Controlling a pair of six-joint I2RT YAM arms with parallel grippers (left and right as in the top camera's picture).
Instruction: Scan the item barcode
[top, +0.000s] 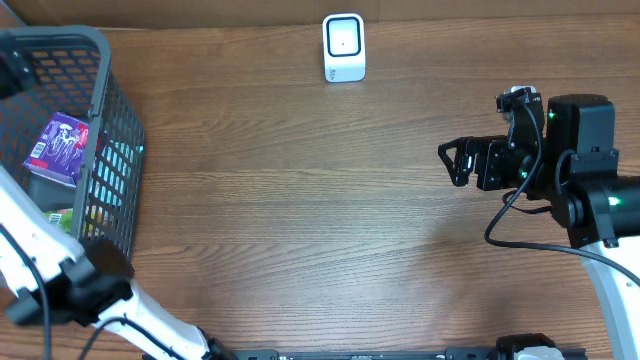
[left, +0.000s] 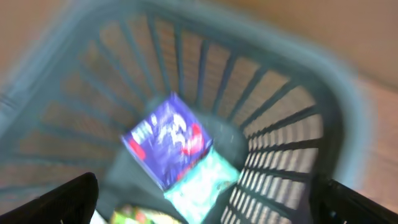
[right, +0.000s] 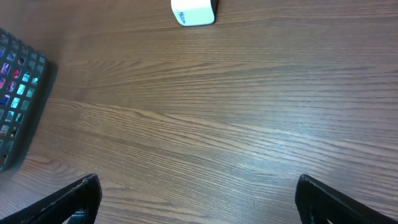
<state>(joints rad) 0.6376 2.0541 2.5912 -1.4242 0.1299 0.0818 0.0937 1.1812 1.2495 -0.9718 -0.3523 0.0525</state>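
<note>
A purple packet (top: 62, 148) lies in the grey mesh basket (top: 112, 90) at the table's left end. In the blurred left wrist view the purple packet (left: 168, 140) rests on a teal packet (left: 202, 183), with a green item (left: 140, 216) beside them. My left gripper (left: 205, 202) hangs above the basket (left: 292, 124), open, with nothing between its fingers. The white barcode scanner (top: 343, 47) stands at the table's far edge, and shows also in the right wrist view (right: 193, 12). My right gripper (top: 452, 162) hovers open and empty over bare wood (right: 199, 199) at the right.
The basket's corner (right: 22, 93) shows at the left of the right wrist view. Bare wooden tabletop (top: 300, 220) stretches between the basket and the right arm. The left arm (top: 60, 270) runs up along the table's left front corner.
</note>
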